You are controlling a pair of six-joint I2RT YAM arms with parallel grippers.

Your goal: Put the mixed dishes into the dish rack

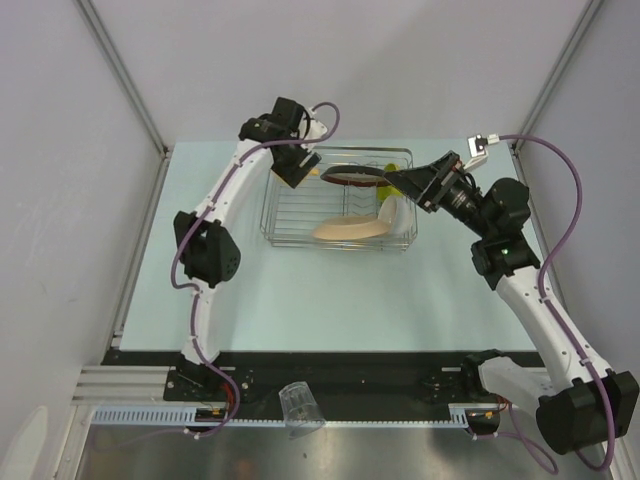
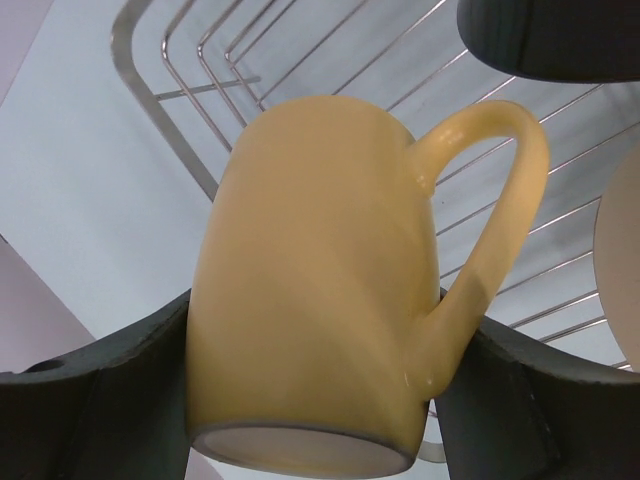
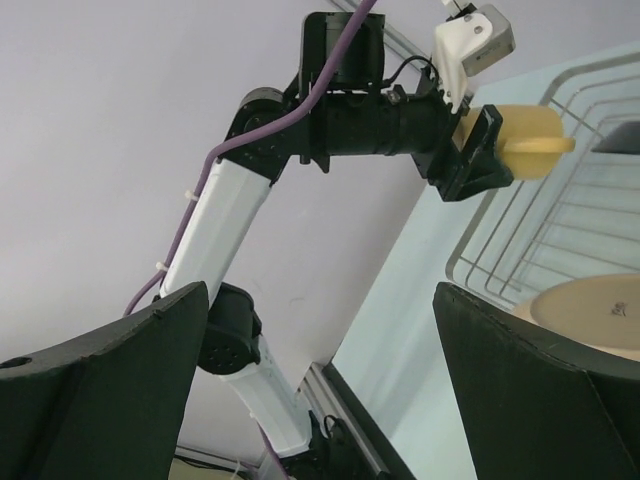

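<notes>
Over the far-left corner of the dish rack (image 1: 268, 228), your left gripper (image 1: 300, 172) is holding the cream-yellow mug (image 2: 320, 290). Its 2 dark fingers (image 2: 100, 400) are pressing on opposite sides of the mug's body. In the left wrist view the mug's base is facing the camera and the handle is sticking out to the right, free of the fingers. Silver rack wires are running behind the mug, but you cannot tell whether it is touching them.

Your right gripper (image 1: 392, 181) is hovering over the right end of the rack with its jaws spread wide. The right wrist view is showing both fingers (image 3: 100, 390) far apart with nothing between them.

Inside the rack, the dark red-brown round dish (image 1: 350, 178) is standing tilted along the far side, between the 2 grippers. The beige patterned plate (image 1: 350, 230) is lying toward the near side. The white bowl (image 1: 388, 213) is leaning at the right end, just beside that plate and below the right gripper. A bit of lime-green (image 1: 390, 167) is showing beside the right fingers, too hidden to tell more.

Down at the near edge, the small clear glass (image 1: 298, 408) is sitting between the 2 arm bases, well apart from the rack, off the pale blue table (image 1: 300, 300).
</notes>
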